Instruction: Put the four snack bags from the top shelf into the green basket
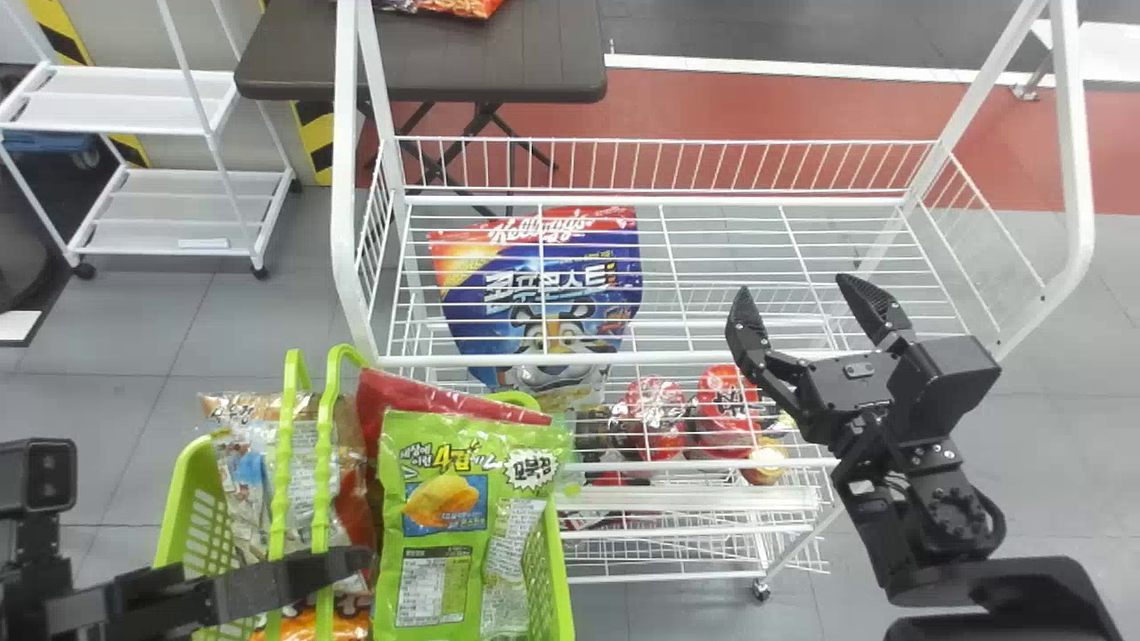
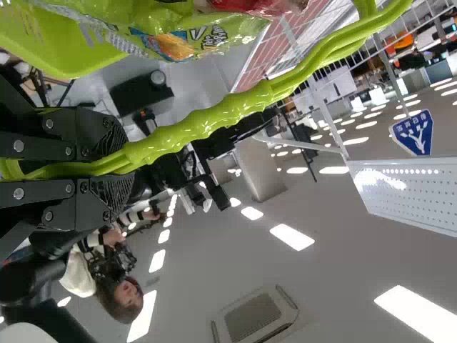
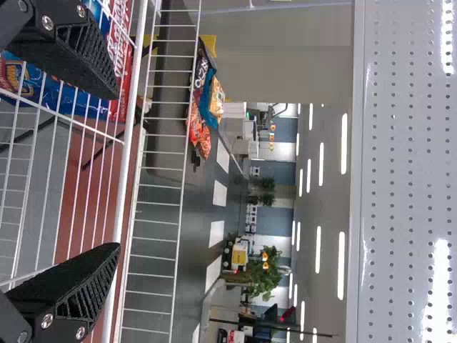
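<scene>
My right gripper (image 1: 795, 290) gapes wide and empty over the white wire top shelf (image 1: 623, 359). The glossy green snack bag (image 1: 434, 525) lies leftward, long axis pointing away from me, in the lime plastic basket (image 1: 563, 596), whose looped handles (image 2: 214, 121) my nearer left gripper (image 2: 118, 163) clasps; I'd back the right away.

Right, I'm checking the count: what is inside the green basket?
The green basket holds a green bag, a red bag behind it, printed packs to the left and something orange low down. Its floor is covered, so the total is unclear.
</scene>
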`<move>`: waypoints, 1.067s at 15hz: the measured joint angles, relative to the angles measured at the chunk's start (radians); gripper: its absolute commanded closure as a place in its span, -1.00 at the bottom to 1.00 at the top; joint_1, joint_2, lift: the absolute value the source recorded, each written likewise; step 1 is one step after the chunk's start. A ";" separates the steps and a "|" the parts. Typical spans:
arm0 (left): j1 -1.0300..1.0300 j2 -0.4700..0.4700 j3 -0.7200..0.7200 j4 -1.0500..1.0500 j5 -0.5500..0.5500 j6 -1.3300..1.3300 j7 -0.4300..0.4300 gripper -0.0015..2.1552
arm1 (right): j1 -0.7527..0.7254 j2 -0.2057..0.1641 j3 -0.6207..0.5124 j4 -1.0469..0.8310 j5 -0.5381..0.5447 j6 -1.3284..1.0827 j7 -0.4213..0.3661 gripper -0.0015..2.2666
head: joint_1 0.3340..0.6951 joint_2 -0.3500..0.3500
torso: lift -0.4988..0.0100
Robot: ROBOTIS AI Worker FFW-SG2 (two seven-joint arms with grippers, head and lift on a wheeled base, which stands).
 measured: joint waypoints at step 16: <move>0.082 -0.028 0.023 -0.105 -0.014 0.000 0.000 0.99 | 0.048 0.001 -0.002 -0.077 0.014 0.149 -0.044 -0.93 | 1.00 -0.26 | 0.96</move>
